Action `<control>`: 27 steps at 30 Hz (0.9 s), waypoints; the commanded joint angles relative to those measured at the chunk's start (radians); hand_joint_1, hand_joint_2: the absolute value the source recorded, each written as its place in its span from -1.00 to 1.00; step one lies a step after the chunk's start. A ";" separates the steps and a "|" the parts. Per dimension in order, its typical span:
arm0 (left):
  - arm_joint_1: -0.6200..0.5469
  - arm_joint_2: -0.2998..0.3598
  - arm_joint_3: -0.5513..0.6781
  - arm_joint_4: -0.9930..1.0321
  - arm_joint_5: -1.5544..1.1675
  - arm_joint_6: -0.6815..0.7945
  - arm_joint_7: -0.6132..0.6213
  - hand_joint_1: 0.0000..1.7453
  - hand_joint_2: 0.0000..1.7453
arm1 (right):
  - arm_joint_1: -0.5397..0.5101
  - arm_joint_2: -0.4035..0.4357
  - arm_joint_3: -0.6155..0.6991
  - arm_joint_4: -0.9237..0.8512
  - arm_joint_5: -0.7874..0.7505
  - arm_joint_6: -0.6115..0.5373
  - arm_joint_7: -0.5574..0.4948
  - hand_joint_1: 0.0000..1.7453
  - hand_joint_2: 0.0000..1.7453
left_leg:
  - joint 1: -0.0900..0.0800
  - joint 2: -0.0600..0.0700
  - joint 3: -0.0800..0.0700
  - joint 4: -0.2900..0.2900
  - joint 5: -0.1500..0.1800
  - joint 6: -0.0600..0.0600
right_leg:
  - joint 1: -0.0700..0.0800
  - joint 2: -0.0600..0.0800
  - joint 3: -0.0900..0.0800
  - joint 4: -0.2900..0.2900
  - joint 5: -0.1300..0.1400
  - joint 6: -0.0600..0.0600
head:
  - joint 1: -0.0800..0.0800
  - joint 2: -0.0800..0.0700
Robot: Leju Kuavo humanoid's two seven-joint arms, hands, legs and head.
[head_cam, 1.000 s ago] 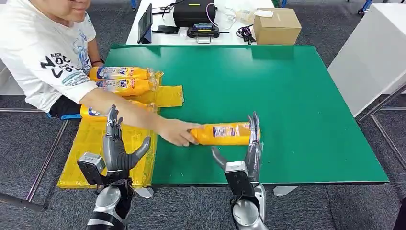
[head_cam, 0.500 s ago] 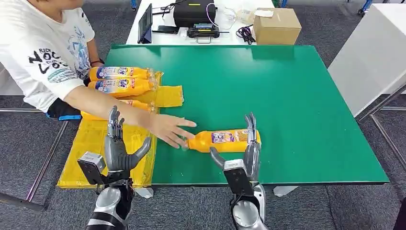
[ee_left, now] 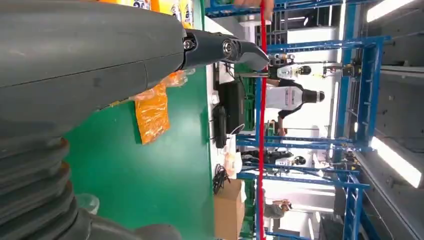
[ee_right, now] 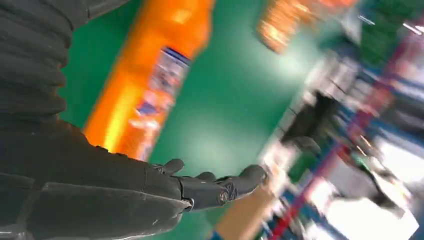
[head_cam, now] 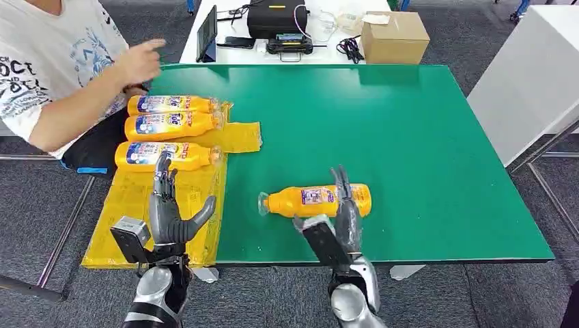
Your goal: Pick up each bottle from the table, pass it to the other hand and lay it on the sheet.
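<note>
An orange bottle (head_cam: 315, 200) lies on its side on the green table (head_cam: 410, 137), cap toward the left; it also fills part of the blurred right wrist view as an orange bottle (ee_right: 145, 85). My right hand (head_cam: 341, 219) hovers over the bottle's near side, fingers apart, holding nothing. My left hand (head_cam: 167, 212) stands upright and open over the yellow sheet (head_cam: 130, 212) at the table's left edge. Three orange bottles (head_cam: 171, 126) lie side by side on the sheet's far part.
A person (head_cam: 61, 75) sits at the far left, one hand (head_cam: 140, 60) raised above the table corner. A white table behind carries a cardboard box (head_cam: 394, 35), a black device (head_cam: 276, 17) and cables. A white cabinet (head_cam: 532, 75) stands at the right.
The person let go of the bottle on the green table and drew the arm back up to the left. My right hand turned and shifted left over the bottle.
</note>
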 commanded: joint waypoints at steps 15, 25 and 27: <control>-0.062 0.025 0.035 0.143 -0.053 -0.034 0.028 -1.00 1.00 | -0.386 -0.167 0.103 0.473 0.110 0.258 0.144 -1.00 1.00 | 0.000 0.006 0.006 -0.001 -0.002 -0.001 | 0.001 0.005 0.004 -0.001 0.000 -0.002 | 0.000 0.000; -0.093 0.029 0.034 0.199 -0.055 -0.045 0.026 -1.00 1.00 | -0.590 -0.207 0.214 0.728 0.079 0.391 0.179 -1.00 1.00 | 0.000 0.004 0.005 0.000 -0.001 -0.001 | 0.000 0.003 0.004 0.000 0.000 -0.001 | 0.000 0.000; -0.098 0.029 0.032 0.206 -0.054 -0.046 0.026 -1.00 1.00 | -0.610 -0.209 0.217 0.757 0.063 0.419 0.182 -1.00 1.00 | 0.000 0.003 0.005 0.000 -0.001 -0.001 | 0.001 0.003 0.004 0.001 -0.001 -0.001 | 0.000 0.000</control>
